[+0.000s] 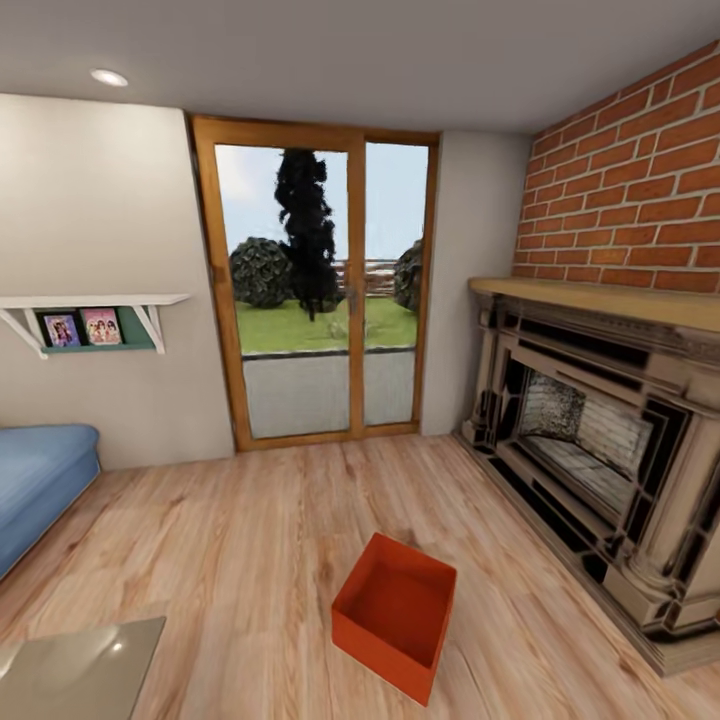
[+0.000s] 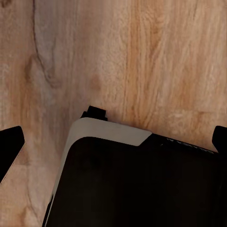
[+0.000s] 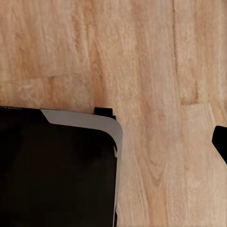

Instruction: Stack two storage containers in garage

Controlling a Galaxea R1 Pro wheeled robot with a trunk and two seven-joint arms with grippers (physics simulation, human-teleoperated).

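Glass surface (image 1: 75, 668): nearest thing in the head view, a pale shiny corner at the lower left, over the floor.
Container (image 1: 393, 613): one orange-red lidless box, standing on the wood floor (image 1: 240, 540) a little right of the middle, turned at an angle, its inside showing. It is near the fireplace but apart from it.
Left fingers: in the left wrist view, dark tips (image 2: 10, 144) show at both edges of the picture, wide apart, with nothing between them but floor planks and the robot's black base (image 2: 137, 184).
Right fingers: in the right wrist view, one dark tip (image 3: 221, 141) shows at the edge of the picture; I cannot tell whether they are apart or together. Below are floor planks and the black base (image 3: 56, 170) with a grey rim.
Sofa (image 1: 40, 480): blue, at the left edge, on the floor.
Fireplace (image 1: 600, 470): at the right, with carved surround and a wooden mantel, under a red-brick wall (image 1: 630, 190).
Shelf (image 1: 95, 312): white, on the left wall, above two small pictures.
Glass door (image 1: 315, 280): farthest, with orange-wood frame; behind it are grass, bushes and a dark tree.
Ceiling lamp (image 1: 108, 77): round, at the upper left.
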